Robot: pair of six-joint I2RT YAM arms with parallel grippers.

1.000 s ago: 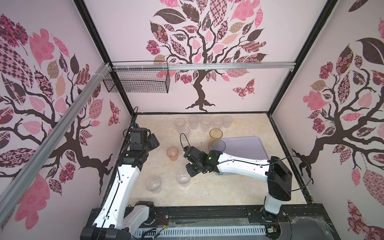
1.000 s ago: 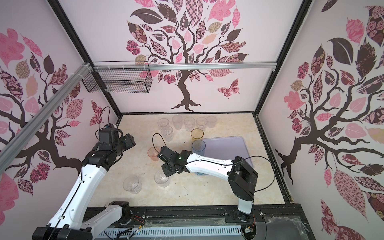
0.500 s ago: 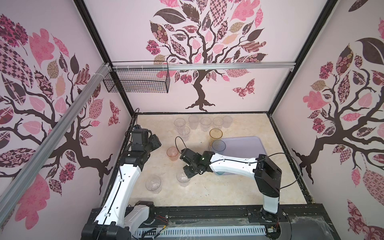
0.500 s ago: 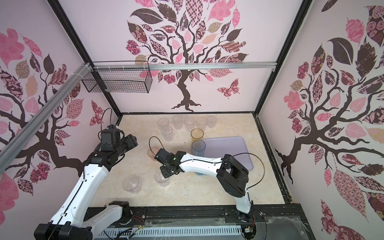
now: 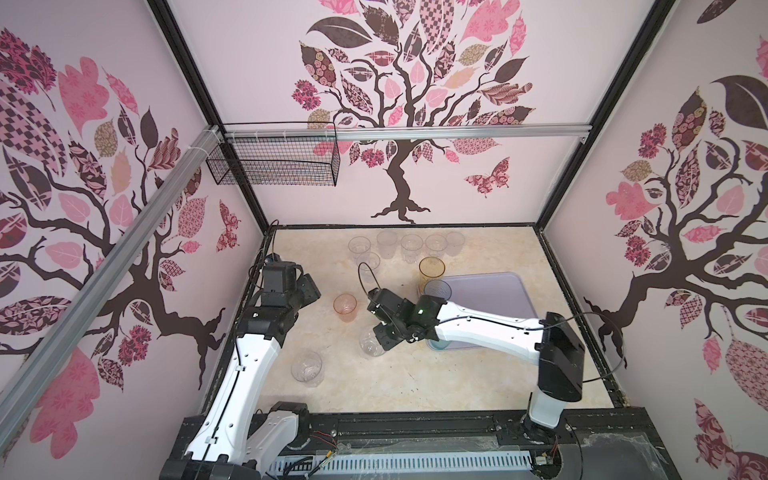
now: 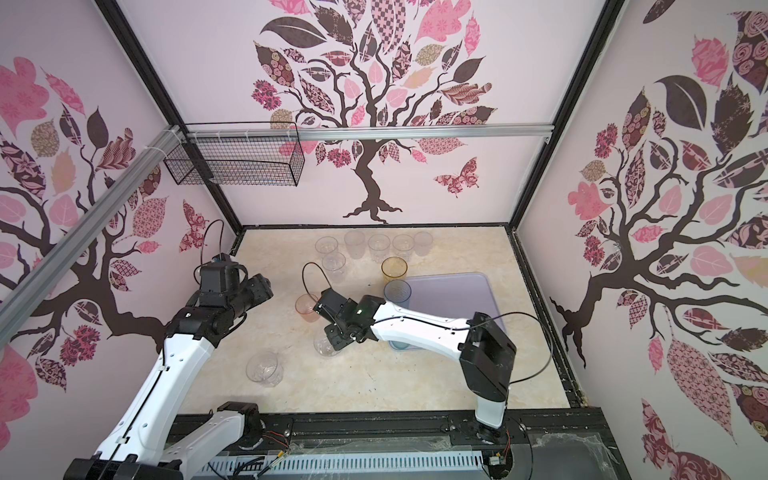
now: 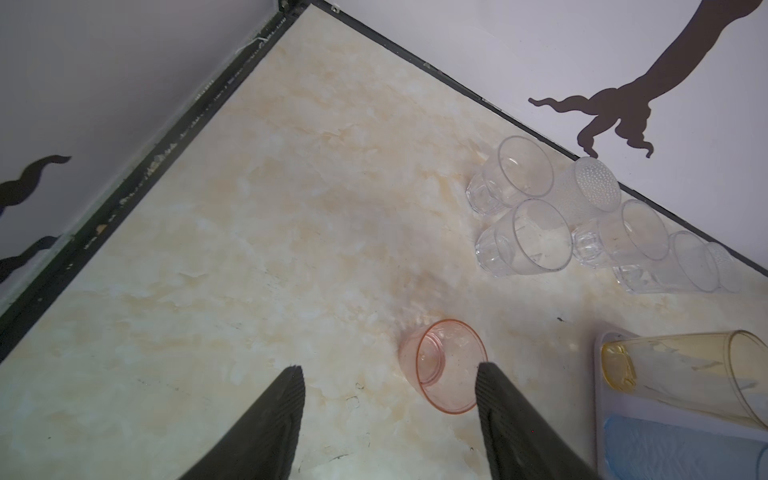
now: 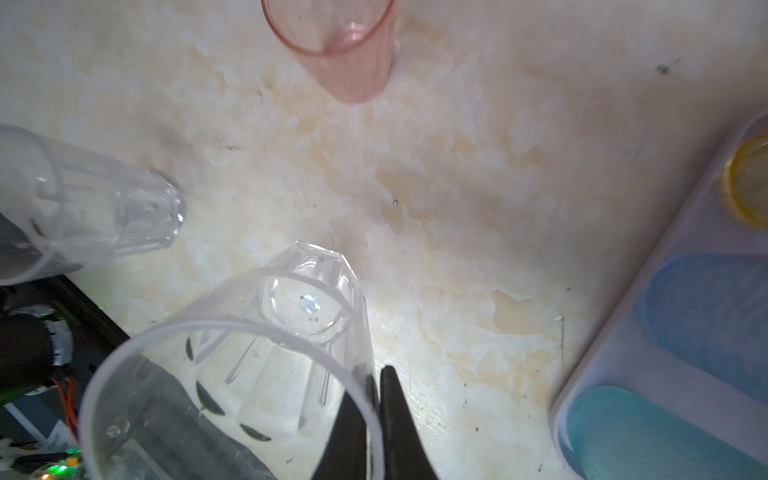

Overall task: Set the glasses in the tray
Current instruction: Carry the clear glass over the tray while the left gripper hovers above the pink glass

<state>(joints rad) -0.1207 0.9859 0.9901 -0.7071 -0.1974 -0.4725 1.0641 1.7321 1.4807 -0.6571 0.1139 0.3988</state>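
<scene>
My right gripper (image 8: pixel 376 370) is shut on the rim of a short clear glass (image 8: pixel 291 332), one finger inside and one outside. In both top views this glass (image 5: pixel 370 344) (image 6: pixel 325 347) is held just off the table left of the tray, under the right gripper (image 5: pixel 383 336) (image 6: pixel 335 338). The pale-lavender tray (image 5: pixel 498 291) (image 6: pixel 457 291) holds an amber glass (image 5: pixel 431 269), a blue glass (image 5: pixel 437 289) and a teal glass (image 8: pixel 644 436). My left gripper (image 7: pixel 388 368) (image 5: pixel 309 287) hangs open beside a pink glass (image 7: pixel 444 365) (image 5: pixel 345 307), holding nothing.
Another clear glass (image 5: pixel 307 368) (image 8: pixel 83 208) stands near the front left. Several clear glasses (image 5: pixel 409 246) (image 7: pixel 523 237) line the back wall. A black wire basket (image 5: pixel 274 166) hangs high on the back left. Black frame edges bound the table.
My right gripper has shut on the clear glass's rim. The left arm has drifted slightly toward the pink glass, still open.
</scene>
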